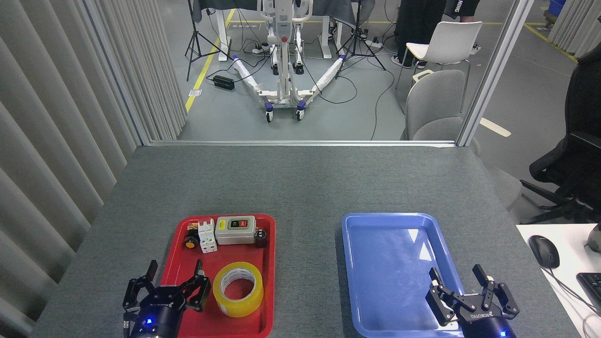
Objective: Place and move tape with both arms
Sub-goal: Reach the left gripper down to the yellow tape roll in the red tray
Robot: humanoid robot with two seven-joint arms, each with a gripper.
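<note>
Lying flat in the red tray [267,281], the tape [238,288] sits just right of the left gripper [174,272], whose jaws are spread. The right gripper [457,274], jaws also spread, hangs over the blue tray [375,234].

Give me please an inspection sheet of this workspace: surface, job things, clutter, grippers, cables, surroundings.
Surface: grey table, bare around two trays.
Job's things: tape lies flat in the red tray; blue tray holds nothing.
Clutter: switch box, white breaker and small parts at the red tray's far end.
Grippers: left gripper open, beside the tape; right gripper open over the blue tray's near right corner.
Cables: nothing seen on the table; several on the floor beyond.
Surroundings: chairs, wheeled stand, side desk with mouse.
</note>
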